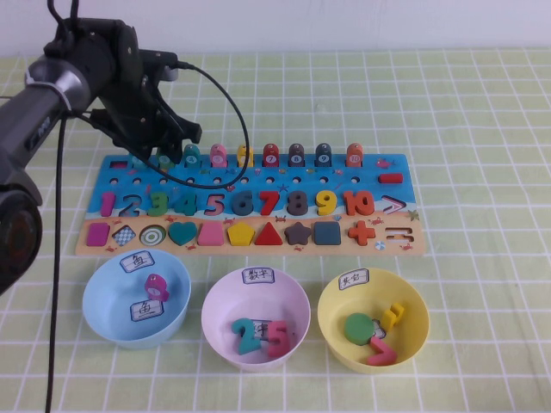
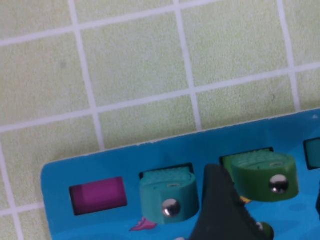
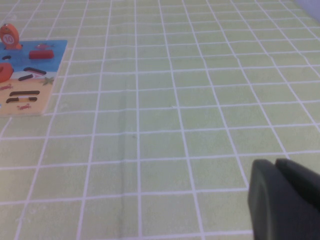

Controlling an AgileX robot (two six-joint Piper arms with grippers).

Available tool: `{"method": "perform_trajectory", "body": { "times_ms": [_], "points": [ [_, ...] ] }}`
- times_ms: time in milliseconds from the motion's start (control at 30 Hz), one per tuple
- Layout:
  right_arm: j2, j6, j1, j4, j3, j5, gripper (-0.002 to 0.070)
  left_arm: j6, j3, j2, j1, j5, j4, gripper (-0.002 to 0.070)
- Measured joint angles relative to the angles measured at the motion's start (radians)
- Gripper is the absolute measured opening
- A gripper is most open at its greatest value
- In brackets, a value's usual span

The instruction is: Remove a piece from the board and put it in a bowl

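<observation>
The green piece (image 2: 262,175) stands in its slot at the back left of the board (image 2: 100,220), next to a teal token (image 2: 167,195). My left gripper (image 2: 267,197) is low over it and open; one finger (image 2: 220,210) touches the piece's side, while the other shows only as a dark edge, apart from the piece. In the high view my left gripper (image 1: 164,155) covers most of the piece on the board (image 1: 258,185). The light blue bowl (image 1: 99,297) at the front left holds a pink token (image 1: 155,286). My right gripper (image 3: 275,162) is shut and empty over bare cloth, off the board's right end (image 3: 30,65).
A pale pink bowl (image 1: 215,297) with number pieces and a yellow bowl (image 1: 415,301) with other pieces stand right of the blue one. More tokens stand along the board's back row (image 1: 296,155). The left arm's black cable (image 1: 232,112) loops over the board. An empty magenta slot (image 2: 97,195) is at the board's corner.
</observation>
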Motion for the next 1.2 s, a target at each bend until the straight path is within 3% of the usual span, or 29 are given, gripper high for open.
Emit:
{"method": "perform_trajectory", "body": {
  "times_ms": [967, 1200],
  "points": [
    [0.000, 0.000, 0.000, 0.000, 0.000, 0.000, -0.0017, -0.002, 0.000, 0.002, 0.000, -0.010, -0.018, 0.0349],
    [0.000, 0.000, 0.000, 0.000, 0.000, 0.000, -0.0017, -0.002, 0.000, 0.002, 0.000, -0.019, -0.018, 0.0295]
  ]
}}
